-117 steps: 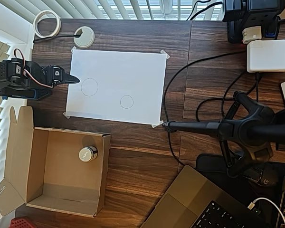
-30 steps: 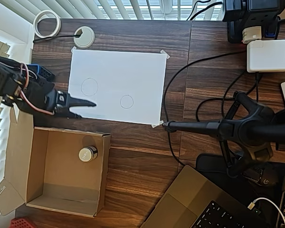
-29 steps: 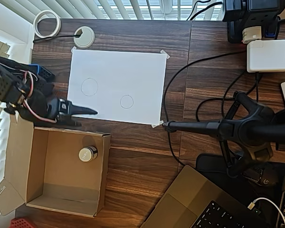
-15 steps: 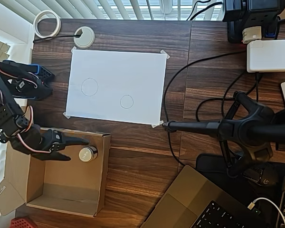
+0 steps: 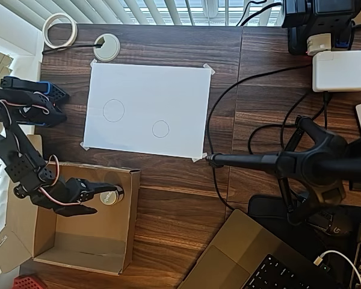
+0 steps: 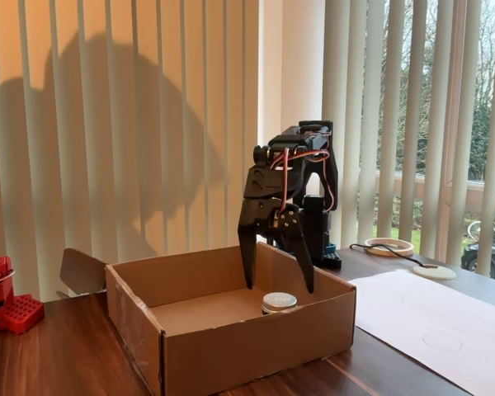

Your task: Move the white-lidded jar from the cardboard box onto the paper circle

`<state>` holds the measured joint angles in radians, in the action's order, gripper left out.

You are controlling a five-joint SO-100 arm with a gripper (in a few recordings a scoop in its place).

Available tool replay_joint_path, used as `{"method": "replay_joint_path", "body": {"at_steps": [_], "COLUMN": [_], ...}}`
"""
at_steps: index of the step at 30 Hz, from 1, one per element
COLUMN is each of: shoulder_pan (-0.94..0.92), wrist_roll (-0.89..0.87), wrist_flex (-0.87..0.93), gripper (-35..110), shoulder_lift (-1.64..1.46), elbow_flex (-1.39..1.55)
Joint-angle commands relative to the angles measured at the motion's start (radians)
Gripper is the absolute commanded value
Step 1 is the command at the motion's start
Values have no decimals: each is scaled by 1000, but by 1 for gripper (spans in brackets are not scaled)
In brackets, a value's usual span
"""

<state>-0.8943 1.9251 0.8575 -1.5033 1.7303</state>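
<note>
The black arm's jaws (image 6: 277,289) hang spread apart inside the cardboard box (image 6: 190,342), tips pointing down, one on either side of the white-lidded jar (image 6: 279,302) and above it, gripping nothing. In the overhead view the jaws (image 5: 98,198) sit at the lower left of the frame, just left of the jar (image 5: 111,195), which stands on the box floor close to the box's (image 5: 84,241) upper right corner. The box wall at that corner lies between the jar and the white sheet (image 5: 147,108), which is taped to the dark wooden desk (image 5: 180,205) near the top centre of the frame. Two pencil circles are drawn on the sheet: a larger one (image 5: 114,110) to the left and the smaller paper circle (image 5: 160,128) to the right, both bare. At the upper left lie one tape roll (image 5: 59,29) and one white grommet (image 5: 106,46). On the right, black cables (image 5: 228,96) loop across the desk around a black stand (image 5: 307,164), with one white power adapter (image 5: 340,70) above and a laptop (image 5: 259,259) at the bottom.
</note>
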Motion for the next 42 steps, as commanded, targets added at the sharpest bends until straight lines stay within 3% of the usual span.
{"method": "replay_joint_path", "body": {"at_steps": [1, 28, 33, 38, 42], "shoulder_pan": [-8, 48, 48, 48, 48], "wrist_roll": [31, 32, 21, 6, 0], "wrist_flex": [-34, -135, -147, -178, -195], "gripper": [43, 42, 33, 13, 11], "shoulder_lift": [-14, 29, 20, 15, 11], "elbow_flex": [-20, 92, 91, 92, 92]}}
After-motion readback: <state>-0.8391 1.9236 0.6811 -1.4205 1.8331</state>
